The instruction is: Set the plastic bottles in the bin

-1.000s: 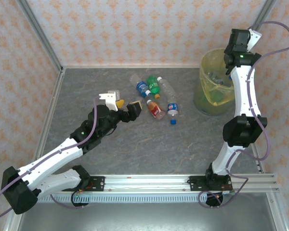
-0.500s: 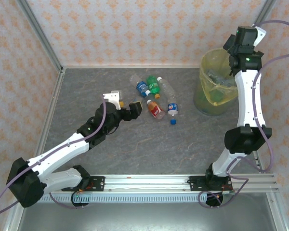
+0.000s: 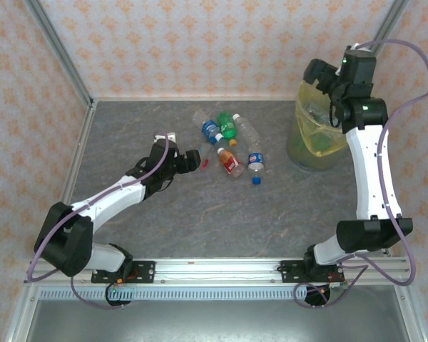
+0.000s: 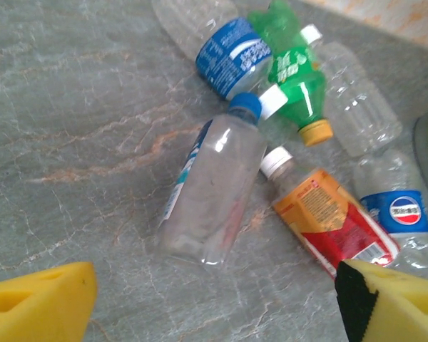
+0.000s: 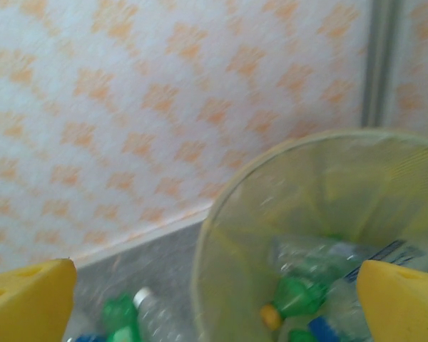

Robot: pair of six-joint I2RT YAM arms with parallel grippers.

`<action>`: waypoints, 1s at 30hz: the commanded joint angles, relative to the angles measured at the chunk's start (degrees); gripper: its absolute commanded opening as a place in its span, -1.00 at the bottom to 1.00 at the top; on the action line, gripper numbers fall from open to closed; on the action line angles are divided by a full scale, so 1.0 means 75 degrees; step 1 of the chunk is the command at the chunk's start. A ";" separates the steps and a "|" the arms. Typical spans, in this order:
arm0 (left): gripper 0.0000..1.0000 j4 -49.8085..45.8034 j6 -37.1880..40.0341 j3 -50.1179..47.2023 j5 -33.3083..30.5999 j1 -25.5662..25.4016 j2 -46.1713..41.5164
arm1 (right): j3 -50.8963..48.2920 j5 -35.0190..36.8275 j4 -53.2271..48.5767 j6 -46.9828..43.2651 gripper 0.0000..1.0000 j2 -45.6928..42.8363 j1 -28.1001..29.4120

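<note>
6 plastic bottles (image 3: 229, 130) lie bunched mid-way across the table (image 3: 221, 214). More bottles sit in the bin (image 3: 303, 153) at far right. Left arm is stretched low toward the bunch; left gripper (image 4: 214, 313) is spread wide and empty, with a clear blue-capped bottle (image 4: 214, 192) just ahead. Right arm is reared up; right gripper (image 5: 214, 306) is wide and empty, above the bin's rim.

On the table (image 3: 221, 214), a cluster of bottles (image 3: 230, 162) lies well left of the bin (image 3: 299, 149). More bottles (image 5: 297, 293) lie inside it.
</note>
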 commanded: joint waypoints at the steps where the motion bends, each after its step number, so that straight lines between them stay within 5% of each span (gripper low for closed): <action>1: 0.72 -0.0333 0.0666 0.0447 0.0295 0.0049 0.0391 | -0.0361 -0.0918 0.0109 0.0223 0.99 -0.0271 0.0238; 20: 0.55 -0.1811 0.2629 0.3046 0.0372 0.0054 0.3528 | -0.1291 -0.1598 0.0071 -0.0061 0.99 -0.1238 0.0566; 30: 0.42 -0.1790 0.2977 0.3183 0.0207 0.0060 0.4248 | -0.1370 -0.1668 0.0067 -0.0186 0.99 -0.1459 0.0566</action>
